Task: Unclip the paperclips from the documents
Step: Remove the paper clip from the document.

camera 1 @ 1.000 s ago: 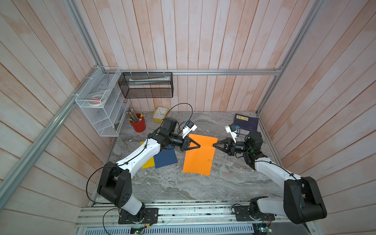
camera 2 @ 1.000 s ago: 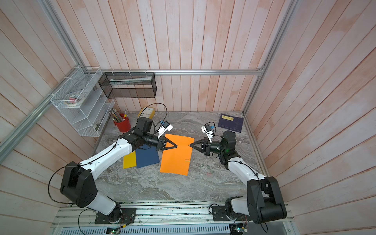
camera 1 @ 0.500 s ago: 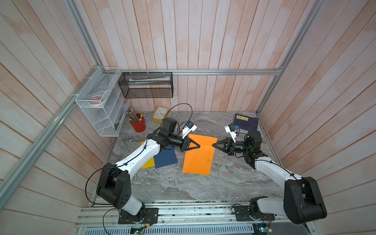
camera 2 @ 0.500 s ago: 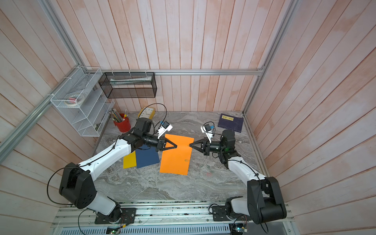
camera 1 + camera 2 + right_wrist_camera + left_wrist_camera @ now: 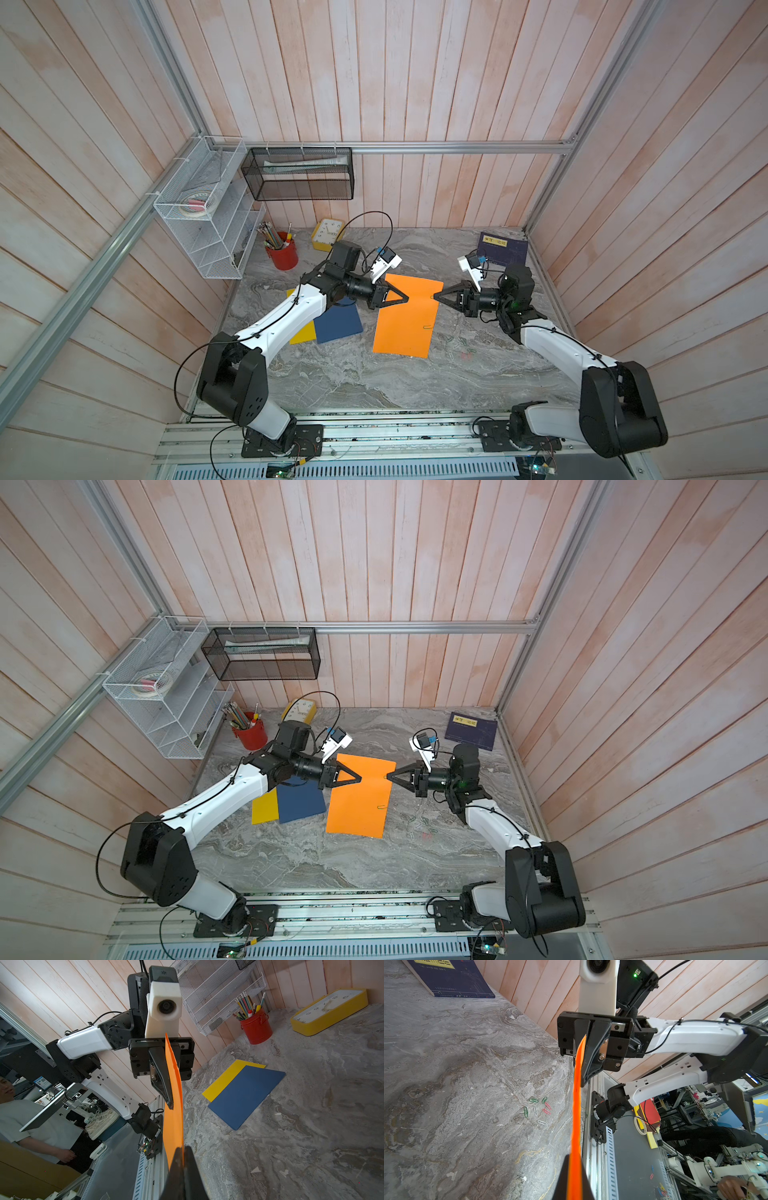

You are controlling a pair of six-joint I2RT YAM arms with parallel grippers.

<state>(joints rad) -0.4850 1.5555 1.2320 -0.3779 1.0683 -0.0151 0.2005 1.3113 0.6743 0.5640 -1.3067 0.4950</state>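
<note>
Nothing has visibly moved in the last second; left end effector (image 5: 405, 297) and right end effector (image 5: 435, 296) stay clenched on the orange document (image 5: 405, 332), at opposite sides. One paperclip (image 5: 427, 327) sits on its edge; loose paperclips (image 5: 535, 1110) lie on the tabletop (image 5: 332, 374) beside it.

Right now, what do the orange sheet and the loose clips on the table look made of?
The orange sheet: thin matte paper or light card; it bows edge-on. The loose clips: bent wire, some bare silvery, others seemingly green or red coated.

The left arm (image 5: 286, 320) and right arm (image 5: 557, 345) reach inward, wrists level. The left claw (image 5: 406, 297) and right claw (image 5: 434, 296) point tip to tip, each pinched tight on the orange sheet (image 5: 405, 328) near its far end.
</note>
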